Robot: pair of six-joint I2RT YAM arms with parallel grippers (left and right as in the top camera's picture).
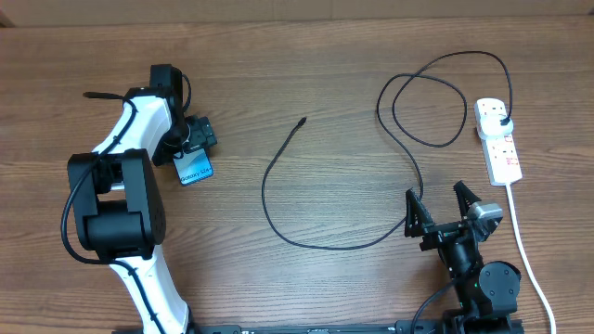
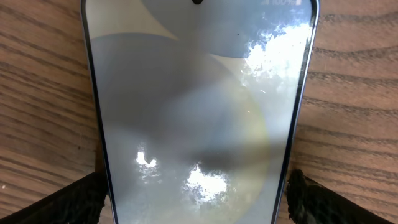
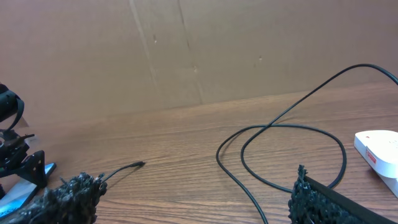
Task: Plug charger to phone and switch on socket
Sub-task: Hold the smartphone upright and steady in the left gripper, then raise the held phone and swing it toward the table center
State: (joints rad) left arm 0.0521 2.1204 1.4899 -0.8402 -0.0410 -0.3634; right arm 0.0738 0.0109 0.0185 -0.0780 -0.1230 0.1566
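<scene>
On the surface's (image 1: 306, 46) left, the left tool (image 2: 198, 199) is straddling the slick phone (image 2: 199, 93), jaws apart; the right tool (image 1: 436, 195) is gaping too. Mid-surface, the limp charger (image 1: 278, 227) is likely needing pinching behind its tip (image 1: 303, 121).

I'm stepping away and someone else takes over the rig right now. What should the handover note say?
Tools: the left tool is open wide, fingers either side of the phone, which lies flat. The right tool is open and empty, beside the charger cable.
Things: the charger's plug sits in the socket. Its connector tip lies loose on the table, apart from the phone.
Done: plug in socket.
Left: tip into phone, then switch the socket on.
</scene>
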